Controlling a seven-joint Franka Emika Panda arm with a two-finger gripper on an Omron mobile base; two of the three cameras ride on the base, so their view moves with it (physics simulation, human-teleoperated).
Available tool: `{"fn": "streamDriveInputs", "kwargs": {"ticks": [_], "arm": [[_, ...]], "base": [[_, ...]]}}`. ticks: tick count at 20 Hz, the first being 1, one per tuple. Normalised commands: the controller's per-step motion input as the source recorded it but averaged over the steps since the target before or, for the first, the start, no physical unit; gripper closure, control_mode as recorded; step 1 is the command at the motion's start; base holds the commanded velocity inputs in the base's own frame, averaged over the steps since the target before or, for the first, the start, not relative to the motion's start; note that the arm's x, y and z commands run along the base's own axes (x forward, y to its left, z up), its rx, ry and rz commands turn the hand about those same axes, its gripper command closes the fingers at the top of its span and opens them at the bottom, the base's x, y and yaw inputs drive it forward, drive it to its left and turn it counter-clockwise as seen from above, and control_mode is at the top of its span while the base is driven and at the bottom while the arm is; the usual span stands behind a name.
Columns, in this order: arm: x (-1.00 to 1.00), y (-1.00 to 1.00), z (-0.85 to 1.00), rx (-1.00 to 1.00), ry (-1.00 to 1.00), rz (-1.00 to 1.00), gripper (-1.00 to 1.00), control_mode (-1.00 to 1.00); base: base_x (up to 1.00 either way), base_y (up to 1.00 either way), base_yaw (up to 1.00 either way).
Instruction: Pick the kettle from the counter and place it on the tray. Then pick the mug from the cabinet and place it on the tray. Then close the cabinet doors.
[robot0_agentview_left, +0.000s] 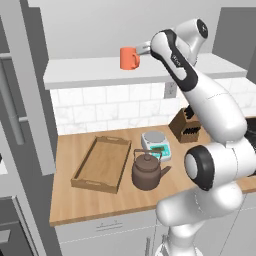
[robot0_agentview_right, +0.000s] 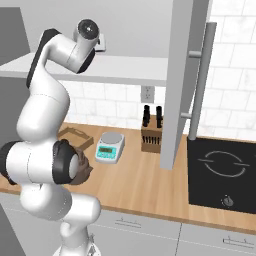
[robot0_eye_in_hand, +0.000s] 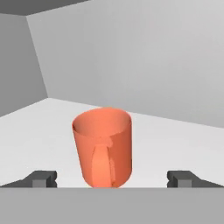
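Gripper (robot0_eye_in_hand: 112, 179) stands fully open and holds nothing; you see the mug (robot0_eye_in_hand: 103, 146) upright just ahead, between its fingertips, handle facing you.

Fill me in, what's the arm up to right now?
The arm is reaching into the open cabinet, its claw open with a finger on each side of the orange mug, which stands upright on the shelf, not yet gripped. Oddly, the kettle sits on the counter beside the tray, not on it. The cabinet doors are open.
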Motion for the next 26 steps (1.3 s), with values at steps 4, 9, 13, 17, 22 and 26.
{"fn": "streamDriveInputs", "kwargs": {"ticks": [4, 9, 13, 17, 22, 26], "arm": [[0.26, 0.26, -0.04, 0.0, 0.03, 0.0, -1.0, -1.0], [0.2, 0.22, -0.1, 0.0, 0.04, 0.0, -1.0, -1.0], [0.14, 0.01, -0.21, 0.0, 0.03, 0.0, -1.0, -1.0], [0.08, 0.0, -0.3, 0.0, 0.03, 0.0, -1.0, -1.0], [0.09, 0.07, -0.18, 0.0, 0.03, 0.0, 1.0, -1.0], [0.07, 0.02, -0.07, 0.0, 0.02, 0.0, 1.0, -1.0]], "base": [[0.0, 0.0, 0.0], [0.0, 0.0, 0.0], [0.0, 0.0, 0.0], [0.0, 0.0, 0.0], [0.0, 0.0, 0.0], [0.0, 0.0, 0.0]]}}
